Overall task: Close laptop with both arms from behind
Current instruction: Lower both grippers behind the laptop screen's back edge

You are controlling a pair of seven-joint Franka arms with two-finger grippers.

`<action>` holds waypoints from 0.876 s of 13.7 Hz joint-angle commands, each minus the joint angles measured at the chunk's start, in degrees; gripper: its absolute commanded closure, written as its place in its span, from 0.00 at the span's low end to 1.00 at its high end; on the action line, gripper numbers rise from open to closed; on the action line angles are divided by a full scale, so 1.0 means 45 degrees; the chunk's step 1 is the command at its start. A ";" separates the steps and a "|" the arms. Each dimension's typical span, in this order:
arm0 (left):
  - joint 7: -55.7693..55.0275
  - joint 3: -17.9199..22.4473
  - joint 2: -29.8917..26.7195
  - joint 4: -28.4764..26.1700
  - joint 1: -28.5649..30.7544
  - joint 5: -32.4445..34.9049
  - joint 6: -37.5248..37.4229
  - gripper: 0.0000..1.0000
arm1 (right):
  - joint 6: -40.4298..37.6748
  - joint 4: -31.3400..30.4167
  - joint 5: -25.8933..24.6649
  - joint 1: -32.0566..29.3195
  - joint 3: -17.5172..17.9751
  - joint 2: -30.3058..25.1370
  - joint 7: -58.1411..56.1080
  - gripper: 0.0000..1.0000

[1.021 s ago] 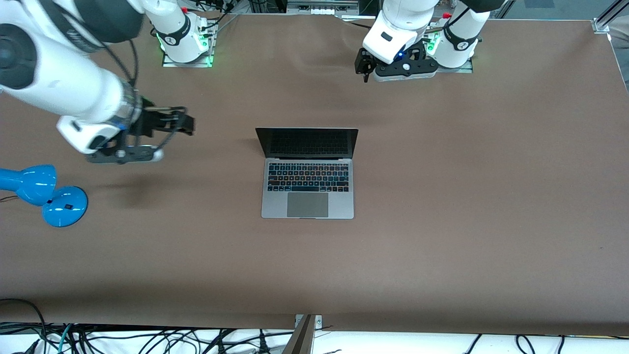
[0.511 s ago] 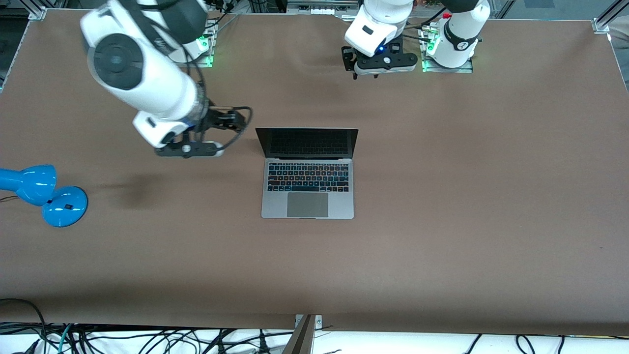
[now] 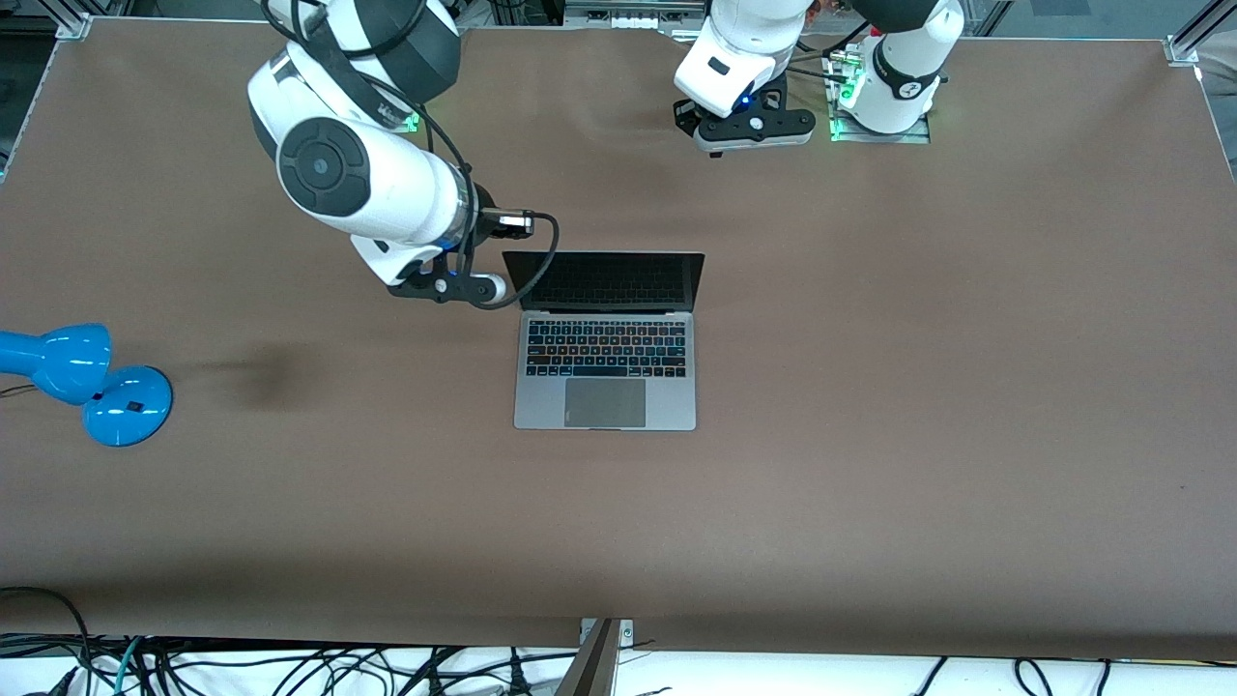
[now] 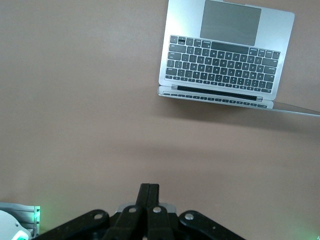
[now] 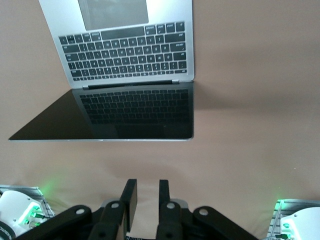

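The open laptop [image 3: 605,340] lies mid-table, its lid edge near one arm's end only; the right gripper [image 5: 146,200], fingers slightly apart, hangs just beside its lid corner, while the left gripper [image 4: 148,200], fingers together, hangs well apart near its base.

bare table [image 3: 870,387] around open laptop [image 3: 605,372], blue lamp [image 3: 87,382] well apart

Left pincer [image 4: 148,192] closed; right pincer [image 5: 145,192] slightly parted, both aloft.
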 commanded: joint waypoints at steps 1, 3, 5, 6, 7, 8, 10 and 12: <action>0.0177 -0.0038 -0.0027 -0.0262 0.0100 -0.0841 0.0193 1.00 | 0.0128 -0.0175 0.0233 0.0288 0.0037 0.0100 0.0237 0.81; 0.0528 -0.0038 0.0323 -0.0340 0.0119 -0.1001 0.0193 1.00 | 0.0129 -0.0175 0.0407 0.0464 0.0037 0.0276 0.0373 0.85; 0.0529 -0.0038 0.0812 -0.0340 0.0119 -0.1059 0.0522 1.00 | 0.0129 -0.0194 0.0700 0.0601 0.0037 0.0471 0.0782 0.85; 0.0529 -0.0019 0.1142 -0.0340 0.0119 -0.1040 0.0795 1.00 | 0.0109 -0.0272 0.0721 0.0640 0.0037 0.0568 0.0823 0.86; 0.0490 -0.0019 0.1455 -0.0321 0.0119 -0.1040 0.1050 1.00 | 0.0109 -0.0292 0.0779 0.0718 0.0037 0.0627 0.0823 0.93; 0.0509 -0.0019 0.1690 -0.0321 0.0119 -0.1020 0.1342 1.00 | 0.0109 -0.0292 0.0780 0.0777 0.0037 0.0783 0.0842 0.96; 0.0529 0.0001 0.2140 -0.0281 0.0119 -0.0904 0.1578 1.00 | 0.0129 -0.0331 0.0780 0.0913 0.0037 0.1017 0.0823 1.00; 0.0568 0.0001 0.2627 -0.0321 0.0119 -0.0864 0.1832 1.00 | 0.0342 -0.0350 0.0760 0.1069 0.0037 0.1194 0.0842 1.00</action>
